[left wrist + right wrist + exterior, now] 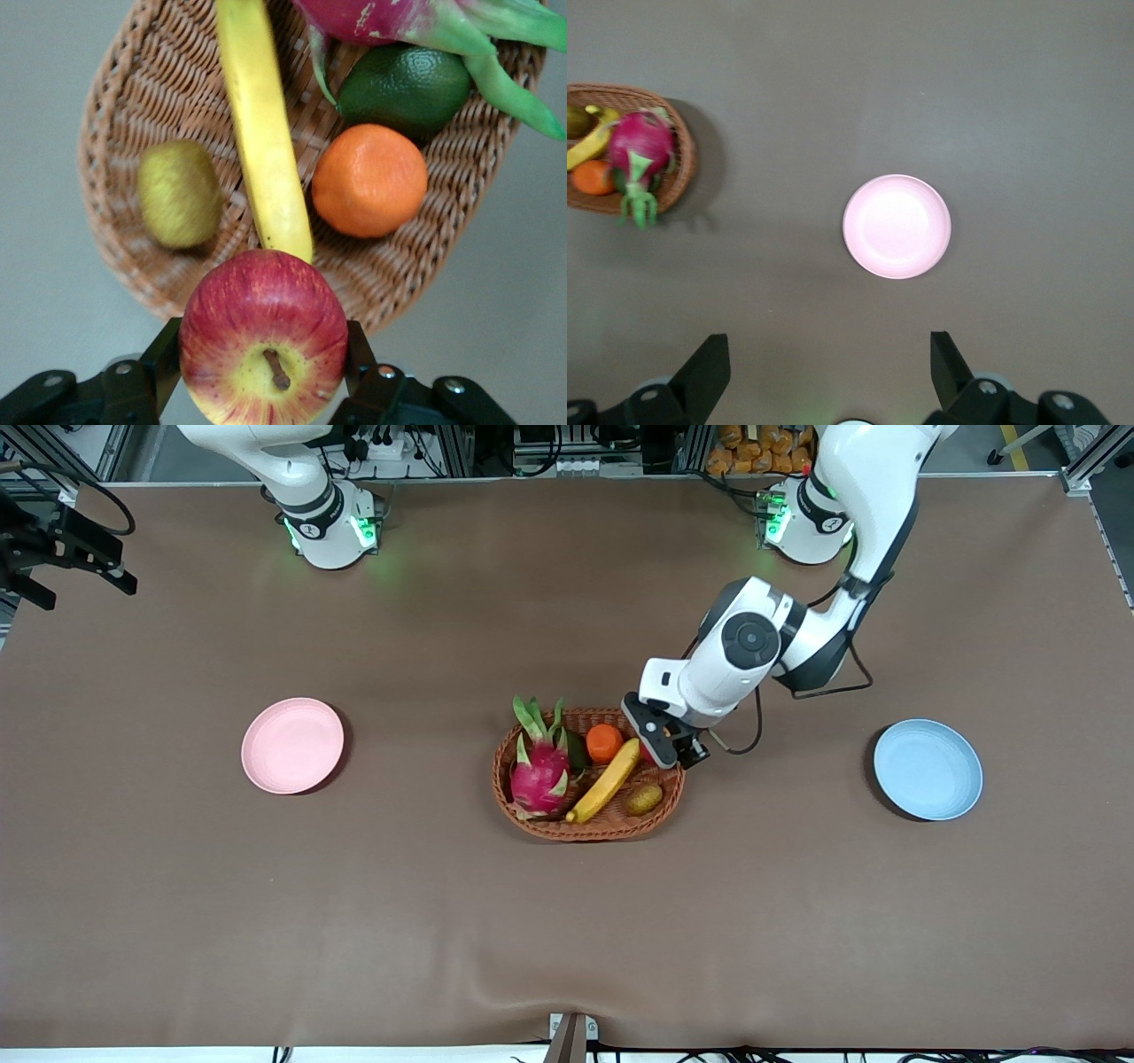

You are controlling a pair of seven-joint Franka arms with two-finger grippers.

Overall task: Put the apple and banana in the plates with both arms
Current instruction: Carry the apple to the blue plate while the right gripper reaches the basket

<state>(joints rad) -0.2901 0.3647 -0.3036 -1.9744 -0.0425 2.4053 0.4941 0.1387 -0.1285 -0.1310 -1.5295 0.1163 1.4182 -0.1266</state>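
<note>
Wicker basket: brown oval, mid-table between the two plates, with fruit in it.
Left gripper: down at the basket's rim on the left arm's end, fingers clenched on either side of the apple. The wrist view shows the red and yellow fruit pinched between the pads, stem end facing the camera.
Apple's place: at the basket's edge, just beside the banana's tip; whether it is lifted clear of the weave I cannot tell.
Banana: lying in the basket, one tip close to the orange fruit, nothing gripping it.
Other fruit: a pink dragon fruit, a dark green round fruit and a brownish-green kiwi-like one, all in the basket.
Right gripper: held high over the right arm's end of the table, fingers spread wide and holding nothing, looking down on the pink plate; this arm is moving.
Blue plate: toward the left arm's end, well apart from the basket, bare.
Pink plate, from across the table: toward the right arm's end, bare as well.
Progress: early, by my reckoning. The apple is grasped but not yet delivered; carrying it to a plate, and the whole banana job, are left.
</note>
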